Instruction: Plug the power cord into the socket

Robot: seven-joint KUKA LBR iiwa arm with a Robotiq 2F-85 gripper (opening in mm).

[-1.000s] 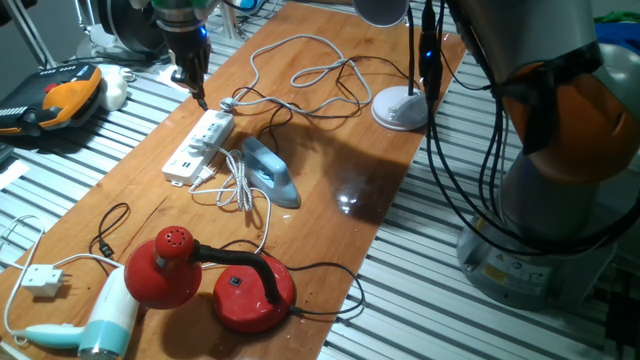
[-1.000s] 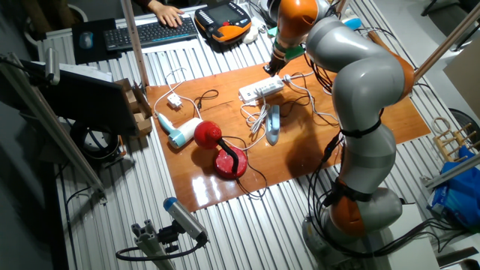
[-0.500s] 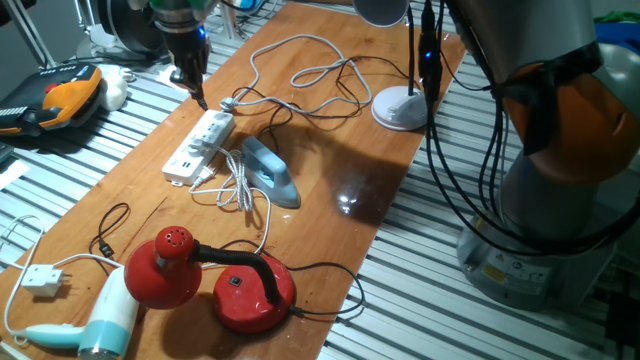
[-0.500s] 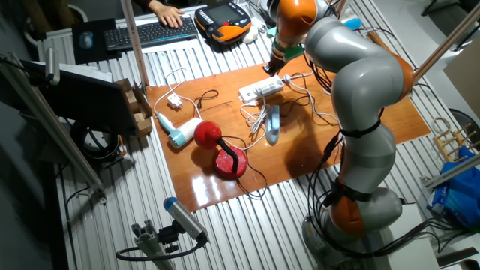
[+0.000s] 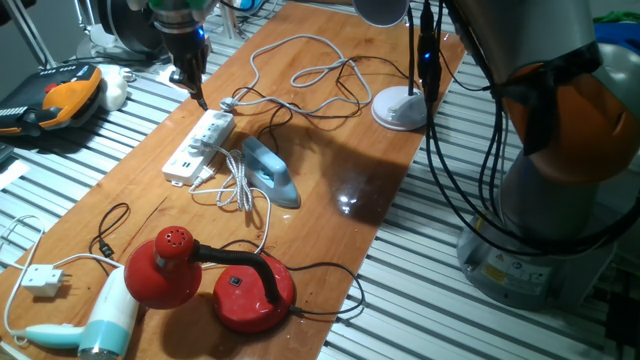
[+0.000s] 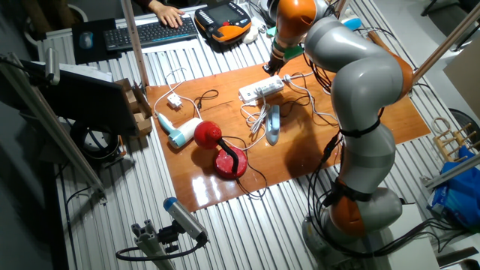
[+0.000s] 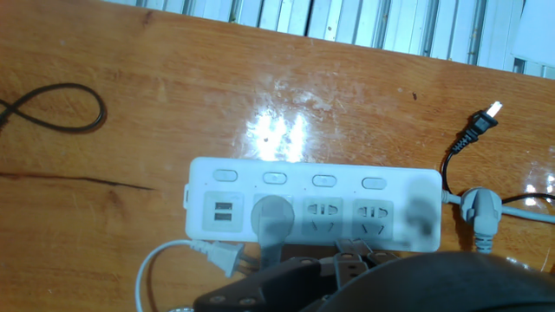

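The socket, a long white power strip (image 5: 200, 145), lies on the wooden table left of the light-blue iron (image 5: 271, 171). It also shows in the other fixed view (image 6: 261, 91) and fills the middle of the hand view (image 7: 312, 211). The power cord (image 5: 243, 192) lies coiled beside the iron. Its small white plug (image 7: 220, 256) rests on the table against the strip's near side. My gripper (image 5: 199, 97) hangs well above the strip's far end, fingers pointing down. In the hand view the gripper (image 7: 347, 218) shows two blurred fingertips (image 7: 271, 221) together, with nothing between them.
A black plug (image 7: 476, 128) and a round white plug (image 7: 481, 212) lie past the strip's end. A white desk-lamp base (image 5: 400, 108) stands at the back right. A red lamp (image 5: 215, 278), a hair dryer (image 5: 100, 322) and a boxy white adapter (image 5: 42, 280) lie at the near end.
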